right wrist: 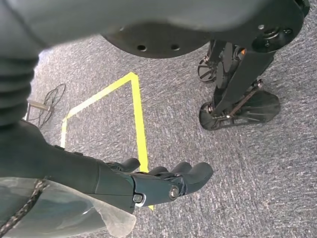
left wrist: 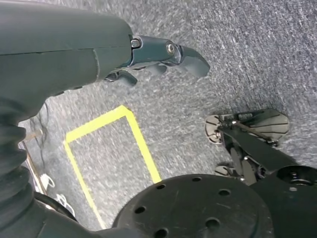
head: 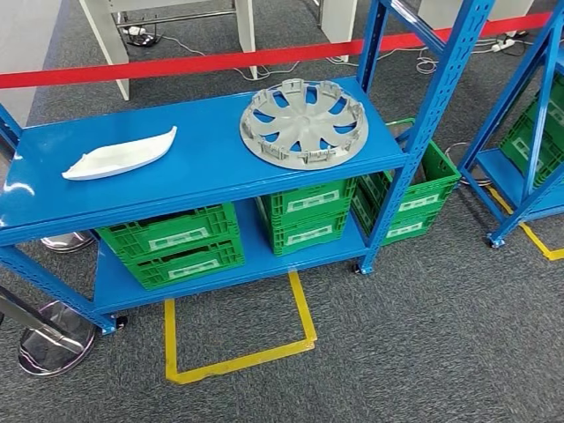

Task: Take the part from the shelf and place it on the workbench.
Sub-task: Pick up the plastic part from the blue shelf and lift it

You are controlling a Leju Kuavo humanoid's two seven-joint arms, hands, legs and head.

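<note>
I am looking down from the head view at a blue shelf (head: pixel 199 167). A round silver wheel cover (head: pixel 304 122) is lying flat on the top board, near the right end. A long white part (head: pixel 121 157) is lying on the same board, well to the left of the wheel cover. Nothing is touching either one.

Green crates (head: pixel 173 244) are sitting on the lower board, under the top one. Another green crate (head: pixel 412 198) is sitting on the floor by the shelf's right post. Yellow tape (head: pixel 240 352) is making a box shape on the grey carpet (head: pixel 432 335) in front of the shelf. A red tape (head: pixel 199 63) is running across behind it.

My left hand (left wrist: pixel 157 57) is hanging over the carpet. Its fingers are a little bent and are holding nothing. My right hand (right wrist: pixel 164 181) is hanging over the carpet too, close to a yellow line. Its fingers are reaching out, slightly curled, and are holding nothing.
</note>
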